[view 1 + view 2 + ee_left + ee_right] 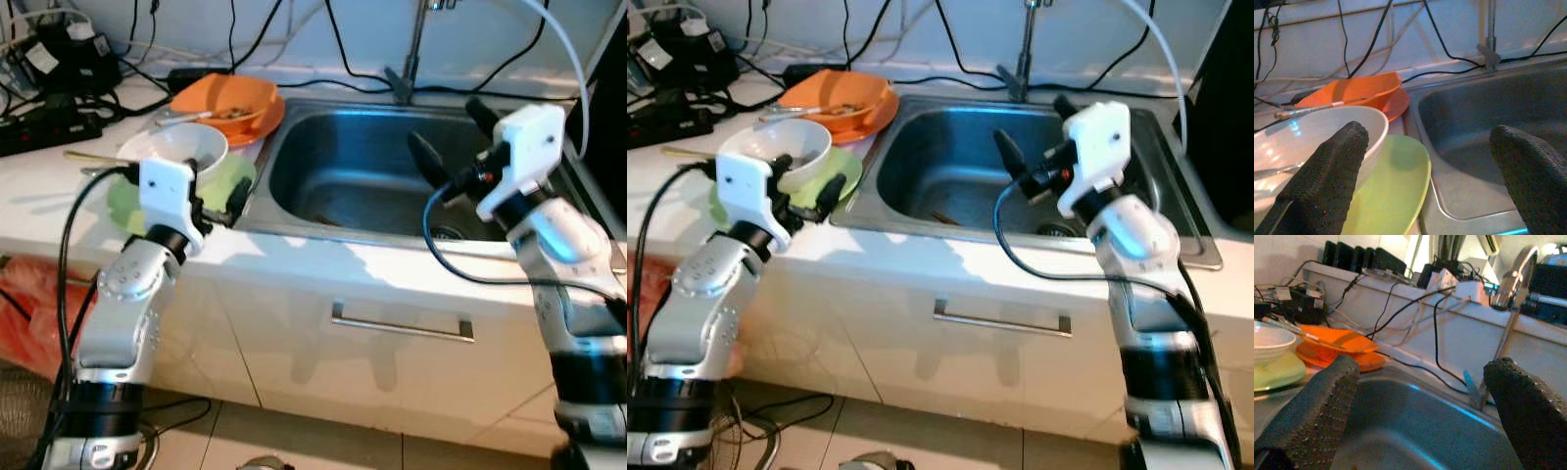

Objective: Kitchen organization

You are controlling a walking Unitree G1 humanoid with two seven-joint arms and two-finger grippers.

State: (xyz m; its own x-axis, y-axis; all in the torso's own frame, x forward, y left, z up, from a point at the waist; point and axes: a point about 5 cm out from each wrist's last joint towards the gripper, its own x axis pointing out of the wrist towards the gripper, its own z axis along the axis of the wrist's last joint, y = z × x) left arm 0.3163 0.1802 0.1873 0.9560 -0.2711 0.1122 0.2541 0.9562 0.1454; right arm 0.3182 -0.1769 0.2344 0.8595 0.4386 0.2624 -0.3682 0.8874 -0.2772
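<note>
Head stereo pair looks forward and down from above the counter's front edge, sharing sink [362, 171] and dishes. Left wrist camera sits close, low over green plate [1396, 186]; right wrist camera faces faucet [1511, 289].

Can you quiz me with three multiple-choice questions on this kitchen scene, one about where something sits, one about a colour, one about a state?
1. Where does the white bowl sit?
A. on the green plate
B. in the sink
C. on the floor

2. What colour is the bowl nearest the tap?
A. blue
B. orange
C. black

3. How does the right gripper stand?
A. shut on a cup
B. shut on a spoon
C. open over the sink, holding nothing

Answers:
1. A, the white bowl rests on the green plate left of the sink.
2. B, the orange bowl sits on an orange plate by the tap.
3. C, its fingers are spread apart with only the basin between them.
</note>
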